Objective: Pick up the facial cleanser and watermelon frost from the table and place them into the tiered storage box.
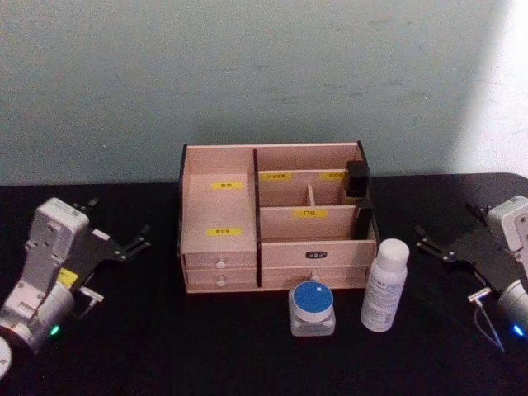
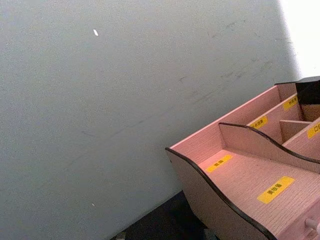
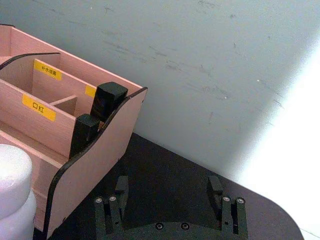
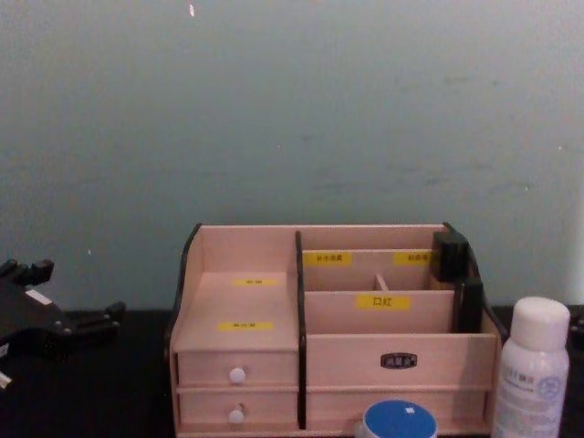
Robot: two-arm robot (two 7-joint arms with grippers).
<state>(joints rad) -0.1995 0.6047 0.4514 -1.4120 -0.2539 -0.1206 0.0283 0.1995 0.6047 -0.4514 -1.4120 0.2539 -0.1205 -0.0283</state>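
Observation:
The facial cleanser (image 1: pixel 384 285), a white bottle with a white cap, stands upright on the black table just in front of the tiered storage box (image 1: pixel 330 252), at its right corner; the bottle (image 4: pixel 531 374) also shows in the chest view. To its left sits the watermelon frost (image 1: pixel 312 307), a small clear jar with a blue lid. My left gripper (image 1: pixel 115 223) rests open at the far left of the table. My right gripper (image 1: pixel 450 224) rests open at the far right, well apart from the bottle. Neither holds anything.
Two black blocks (image 1: pixel 356 177) stand in the box's right-hand compartments. The box has two white-knobbed drawers (image 1: pixel 219 264) at the lower left. A plain grey-green wall (image 1: pixel 264 74) rises behind the table. Black tabletop (image 1: pixel 165 346) lies open on both sides of the box.

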